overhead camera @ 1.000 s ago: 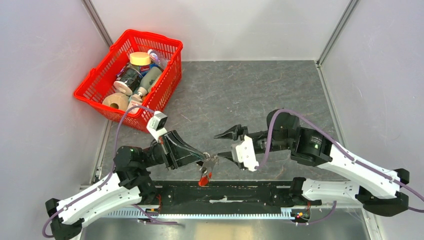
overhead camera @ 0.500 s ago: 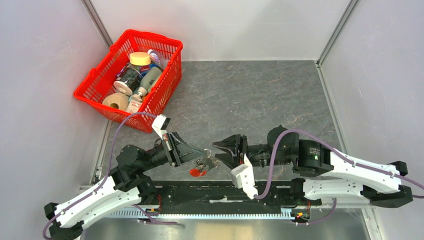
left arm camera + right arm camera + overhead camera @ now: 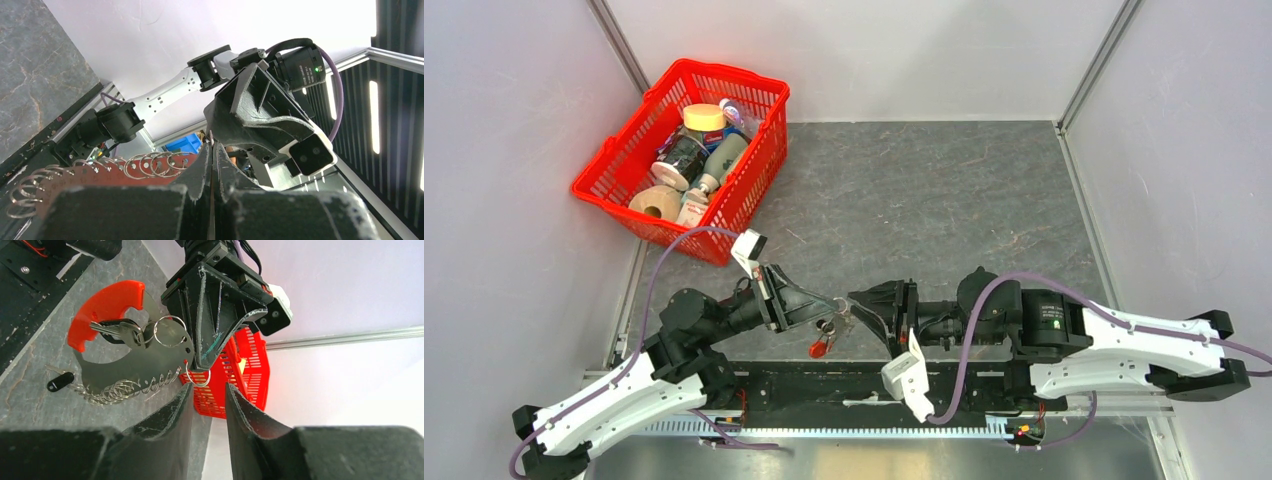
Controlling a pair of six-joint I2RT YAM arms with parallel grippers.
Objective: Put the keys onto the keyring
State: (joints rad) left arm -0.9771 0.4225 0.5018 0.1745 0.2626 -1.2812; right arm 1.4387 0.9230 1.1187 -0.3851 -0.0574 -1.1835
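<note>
While keyring hangs lengthwise downward, keys dangling

Two black grippers meet tip to tip over the near edge of the grey stone-patterned table.
The left gripper, jaws closed, pinches the silvery coiled-chain keyring with its curved red tag, which hangs beneath it beside the small dark-headed metal keys. The right gripper points at it from just beside. A red plastic mesh basket of bottles and jars sits far left.
</note>
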